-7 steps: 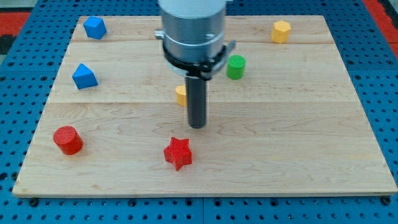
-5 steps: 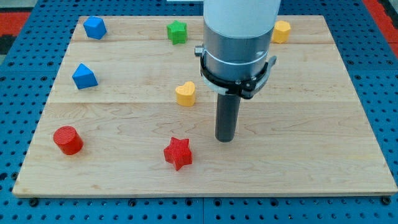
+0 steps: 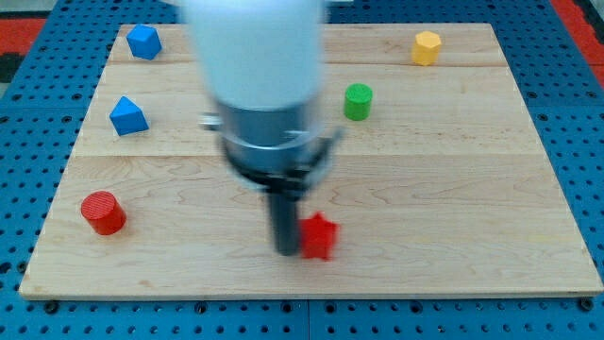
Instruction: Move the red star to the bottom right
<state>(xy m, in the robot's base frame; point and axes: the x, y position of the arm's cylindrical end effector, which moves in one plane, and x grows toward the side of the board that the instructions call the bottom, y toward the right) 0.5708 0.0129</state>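
The rod's tip [image 3: 286, 251] now presses the left side of the red star [image 3: 318, 236], which has slid rightward from its earlier spot. The table's [image 3: 472, 227] bottom right remains well off; there are no fingers.

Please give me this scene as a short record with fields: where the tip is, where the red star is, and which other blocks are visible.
tip: my tip at the red star's left side, seemingly touching; image blurred
red star: red star, bottom centre
other blocks: red cylinder, two blue blocks, green cylinder, yellow block
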